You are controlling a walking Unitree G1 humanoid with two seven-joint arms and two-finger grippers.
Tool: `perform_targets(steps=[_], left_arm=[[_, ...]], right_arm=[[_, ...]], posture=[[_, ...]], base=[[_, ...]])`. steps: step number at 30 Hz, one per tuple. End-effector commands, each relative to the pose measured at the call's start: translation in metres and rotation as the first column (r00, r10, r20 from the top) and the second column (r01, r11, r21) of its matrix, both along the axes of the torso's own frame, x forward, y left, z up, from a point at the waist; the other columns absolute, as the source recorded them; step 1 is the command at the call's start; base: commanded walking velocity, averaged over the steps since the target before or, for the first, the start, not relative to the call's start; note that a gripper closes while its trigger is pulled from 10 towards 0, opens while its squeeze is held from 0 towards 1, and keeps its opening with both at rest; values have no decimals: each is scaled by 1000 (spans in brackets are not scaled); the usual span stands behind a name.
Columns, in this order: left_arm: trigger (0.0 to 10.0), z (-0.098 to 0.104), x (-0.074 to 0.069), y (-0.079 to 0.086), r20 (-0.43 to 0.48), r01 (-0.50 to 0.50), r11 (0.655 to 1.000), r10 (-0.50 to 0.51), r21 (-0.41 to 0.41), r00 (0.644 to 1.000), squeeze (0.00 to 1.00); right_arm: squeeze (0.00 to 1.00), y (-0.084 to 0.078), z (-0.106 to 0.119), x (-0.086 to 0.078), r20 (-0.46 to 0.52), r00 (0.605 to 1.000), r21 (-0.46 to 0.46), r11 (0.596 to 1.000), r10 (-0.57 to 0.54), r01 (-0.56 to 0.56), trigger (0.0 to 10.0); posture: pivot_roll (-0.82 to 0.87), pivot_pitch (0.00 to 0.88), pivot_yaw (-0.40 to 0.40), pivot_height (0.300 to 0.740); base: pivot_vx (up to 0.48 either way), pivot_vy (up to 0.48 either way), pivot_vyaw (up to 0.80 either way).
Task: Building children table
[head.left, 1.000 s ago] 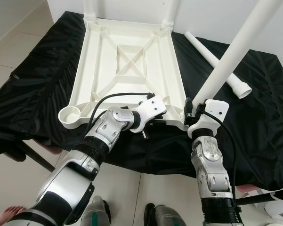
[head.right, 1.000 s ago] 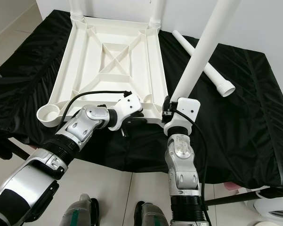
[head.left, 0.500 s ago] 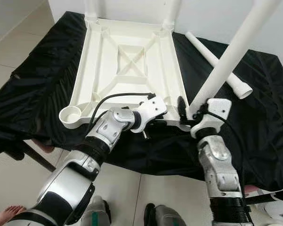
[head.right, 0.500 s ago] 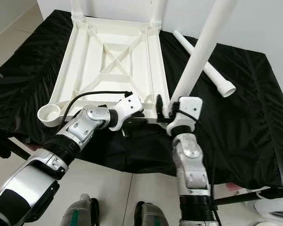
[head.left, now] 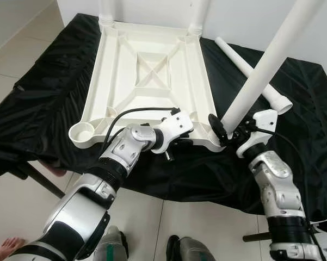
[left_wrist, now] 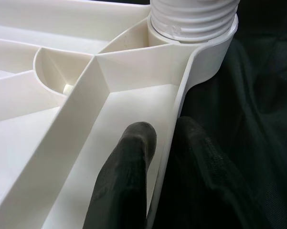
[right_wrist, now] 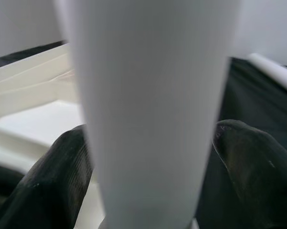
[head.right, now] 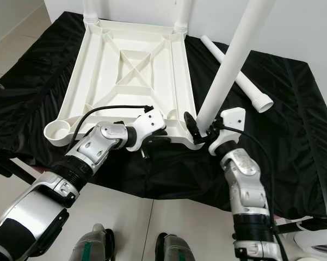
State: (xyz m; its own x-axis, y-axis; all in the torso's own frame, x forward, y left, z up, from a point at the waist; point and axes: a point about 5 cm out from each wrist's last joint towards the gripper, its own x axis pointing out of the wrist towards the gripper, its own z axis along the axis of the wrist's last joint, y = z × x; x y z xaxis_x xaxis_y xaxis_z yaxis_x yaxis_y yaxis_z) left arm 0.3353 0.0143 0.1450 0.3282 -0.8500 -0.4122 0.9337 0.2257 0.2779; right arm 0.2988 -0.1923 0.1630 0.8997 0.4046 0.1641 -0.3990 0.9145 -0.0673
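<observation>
A white plastic table top (head.left: 106, 81) lies upside down on black cloth. Two legs (head.left: 105, 8) stand in its far corners. A third leg (head.left: 261, 70) leans in the near right corner socket, its threaded end (left_wrist: 193, 19) seated there. My right gripper (head.left: 224, 129) is open around this leg's base, one finger (right_wrist: 62, 167) on each side of it. My left gripper (left_wrist: 164, 128) pinches the near rim beside that corner, one finger inside the wall and one outside. The near left socket (head.left: 82, 133) holds nothing.
A loose fourth leg (head.left: 276, 99) lies on the cloth to the right, behind the leaning one. The cloth's (head.left: 43, 92) front edge hangs just below my arms, with tiled floor (head.left: 22, 49) beyond. A person's foot (head.left: 2, 249) shows at the lower left.
My right arm has swung out to the right, and its gripper has turned round the leg's base from the front to the right side. The left arm and the table top stay put.
</observation>
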Motion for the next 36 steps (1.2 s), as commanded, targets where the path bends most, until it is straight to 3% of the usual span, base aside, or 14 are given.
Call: perform_targets(steps=[1,11,12,14,15,20,21,36], left_arm=[[10000,0,-3,-7,12,45,999,-45,19,999,0],[10000,2,-2,-6,15,47,999,-48,23,999,0],[10000,2,-2,-6,14,48,999,-48,23,999,0],[10000,2,-2,-6,14,48,999,-48,23,999,0],[10000,2,-2,-6,14,48,999,-49,22,999,0],[10000,3,-2,-6,14,48,999,-48,21,999,0],[10000,3,-2,-6,14,47,999,-47,20,999,0],[10000,3,-1,-6,16,45,999,-45,20,999,0]], right_arm=[[0,-4,-2,0,-8,1000,9,1000,14,-14,10000],[0,-18,-10,10,-49,990,-22,990,136,-137,10000],[0,-19,-10,11,-52,988,-21,989,144,-145,2157],[0,-19,-11,12,-53,987,-19,988,151,-152,2157],[0,-19,-12,12,-56,986,-17,987,160,-161,0],[0,-19,-14,12,-64,985,-25,986,163,-165,0],[0,-18,-15,12,-69,985,-25,987,158,-160,10000],[0,-8,-18,6,-59,990,7,992,128,-128,10000]], posture=[[-3,37,-70,740],[-1,45,-58,740],[-2,47,-58,740],[-2,47,-58,740],[-1,49,-58,740],[0,50,-59,740],[0,51,-59,740],[-7,48,-59,740]], base=[[0,0,0],[0,0,0],[0,0,0],[0,0,0],[0,0,0],[0,0,0],[0,0,0],[0,0,0]])
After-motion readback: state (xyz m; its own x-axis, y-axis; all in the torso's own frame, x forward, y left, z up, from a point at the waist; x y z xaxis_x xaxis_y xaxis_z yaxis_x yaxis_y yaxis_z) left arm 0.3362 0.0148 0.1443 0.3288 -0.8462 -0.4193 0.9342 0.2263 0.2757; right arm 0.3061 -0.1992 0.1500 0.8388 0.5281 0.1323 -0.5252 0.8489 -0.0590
